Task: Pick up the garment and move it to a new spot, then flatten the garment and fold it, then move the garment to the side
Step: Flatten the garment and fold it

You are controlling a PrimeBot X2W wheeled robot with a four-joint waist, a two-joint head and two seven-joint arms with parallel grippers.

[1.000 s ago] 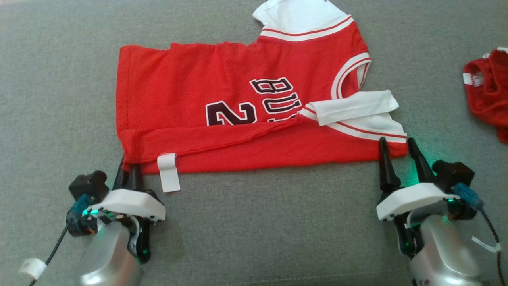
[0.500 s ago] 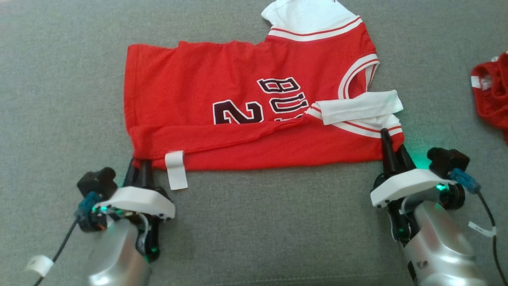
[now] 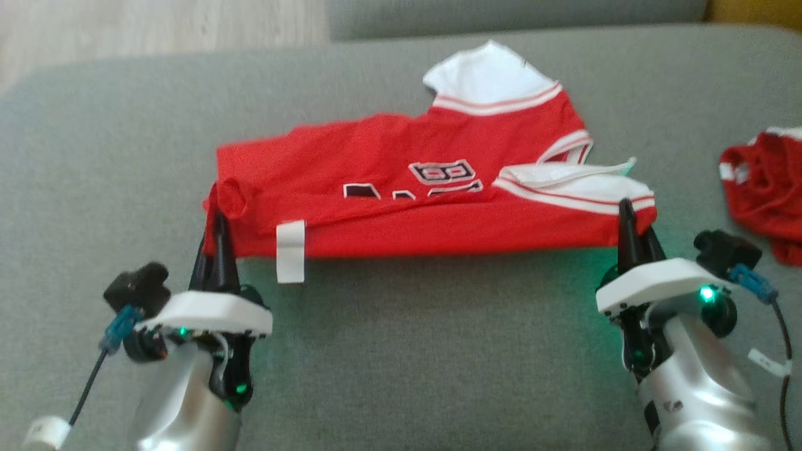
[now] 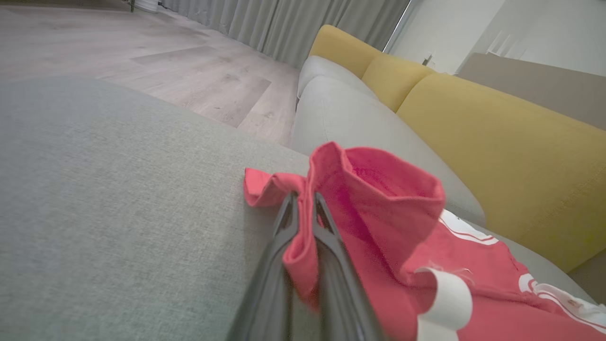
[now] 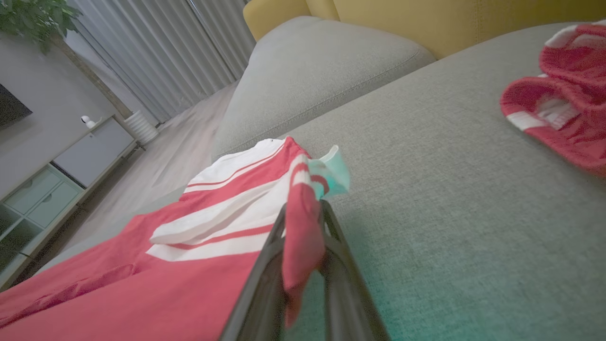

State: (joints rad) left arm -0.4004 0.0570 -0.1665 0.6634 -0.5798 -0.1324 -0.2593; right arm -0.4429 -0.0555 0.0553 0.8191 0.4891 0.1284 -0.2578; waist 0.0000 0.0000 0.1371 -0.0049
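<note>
Update: right hand (image 3: 634, 227) snapped from apart to clamped on the red jersey (image 3: 401, 181) at its 4 o'clock corner, left hand (image 3: 216, 220) was clamped at 8 o'clock, near edge lifted off the grey sofa seat (image 3: 438, 351), so the fold looked ready.

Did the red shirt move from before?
Yes. The red shirt rose: its near edge is up off the grey couch, pinched at both corners by the left gripper and right gripper.
</note>
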